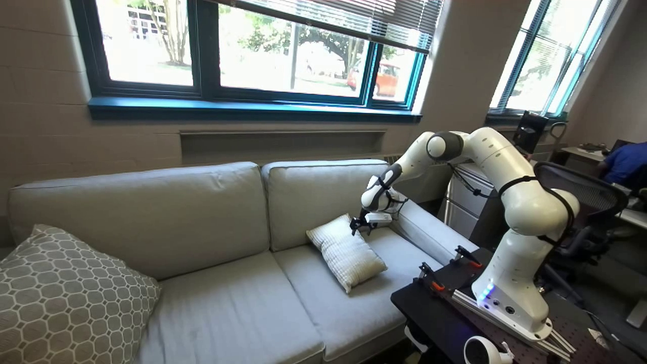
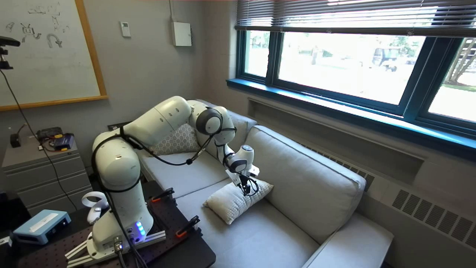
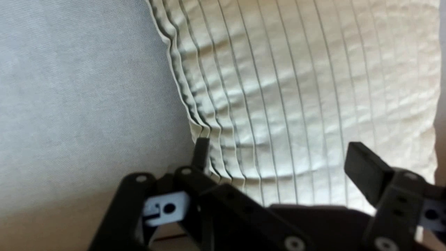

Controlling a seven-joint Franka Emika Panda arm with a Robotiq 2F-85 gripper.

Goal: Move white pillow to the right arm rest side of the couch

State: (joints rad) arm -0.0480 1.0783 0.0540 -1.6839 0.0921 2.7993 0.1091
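Observation:
The white pillow [image 1: 349, 255] lies on the right seat cushion of the couch [image 1: 217, 308], one end close to the back cushion. It also shows in an exterior view [image 2: 232, 203] and fills much of the wrist view [image 3: 299, 87]. My gripper [image 1: 361, 231] is just over the pillow's end near the back cushion. In the wrist view the gripper [image 3: 278, 151] is open, one finger at the pillow's left edge and the other over the pillow. I cannot tell whether the fingers touch it. The right arm rest [image 1: 429, 230] is beside that seat; it also shows in an exterior view [image 2: 357, 242].
A larger lattice-patterned pillow [image 1: 76, 298] sits at the couch's left end. The arm's base stands on a black table [image 1: 429, 313] with clamps [image 1: 432, 278] at the couch's front. A window sill [image 2: 334, 111] runs behind the couch's back cushions.

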